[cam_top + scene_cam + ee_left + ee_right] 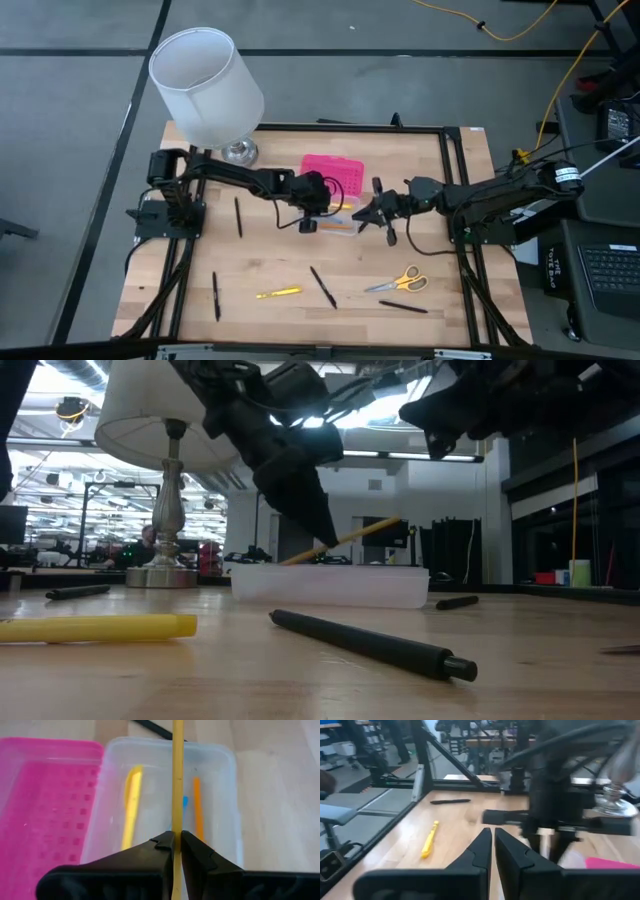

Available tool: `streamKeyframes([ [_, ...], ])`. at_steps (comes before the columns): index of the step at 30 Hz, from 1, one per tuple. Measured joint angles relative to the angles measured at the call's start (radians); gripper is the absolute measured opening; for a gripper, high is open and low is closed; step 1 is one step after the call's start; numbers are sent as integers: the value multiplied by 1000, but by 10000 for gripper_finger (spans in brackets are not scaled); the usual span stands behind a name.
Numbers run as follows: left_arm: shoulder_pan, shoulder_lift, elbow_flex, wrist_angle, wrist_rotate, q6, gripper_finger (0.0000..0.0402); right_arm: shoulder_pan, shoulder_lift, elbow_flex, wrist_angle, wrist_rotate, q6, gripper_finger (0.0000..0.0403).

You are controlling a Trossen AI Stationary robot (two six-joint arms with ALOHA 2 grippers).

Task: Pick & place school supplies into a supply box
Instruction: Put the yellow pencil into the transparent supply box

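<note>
On the wooden table, I'm holding the left gripper, pinching a wood-coloured pencil, directly above the supply box, lengthwise; the right gripper is waiting pressed together.

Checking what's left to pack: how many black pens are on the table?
5 black pens: one left of the supply box, one just right of it, one front-left, one front-centre, one by the scissors. Others may be hidden.

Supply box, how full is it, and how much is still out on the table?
Done: a yellow pen, an orange one and something blue lie in the clear base. In hand: the left gripper holds a wood-coloured pencil over it. Left: scissors, a yellow marker and five black pens. Right gripper waits empty.
</note>
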Motion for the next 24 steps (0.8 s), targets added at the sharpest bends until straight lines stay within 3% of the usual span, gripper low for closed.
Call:
streamKeyframes([
  [24, -13, 3, -1, -26, -36, 49, 31, 0, 0, 0, -27, 38, 0, 28],
])
